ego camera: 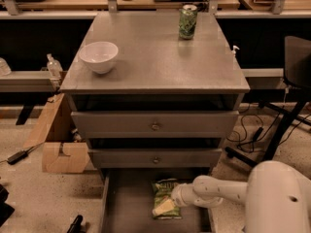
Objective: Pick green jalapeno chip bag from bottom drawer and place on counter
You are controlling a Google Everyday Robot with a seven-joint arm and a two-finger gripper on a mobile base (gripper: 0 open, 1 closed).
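In open bottom drawer (pixel 127 203): green jalapeno chip bag (pixel 165 188) lying flat, right of centre, long axis front-to-back, 1 short end toward cabinet. My end effector (pixel 164 208) reaches from right over bag's near half; grip state: cannot tell.

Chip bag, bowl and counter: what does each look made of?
Chip bag: probably thin plastic film, going by its crinkled green surface. Bowl: likely glazed ceramic, smooth and white, though plastic is possible. Counter: grey metal, by its dull sheen. The gripper is coming down above the bottom drawer, over the bag.
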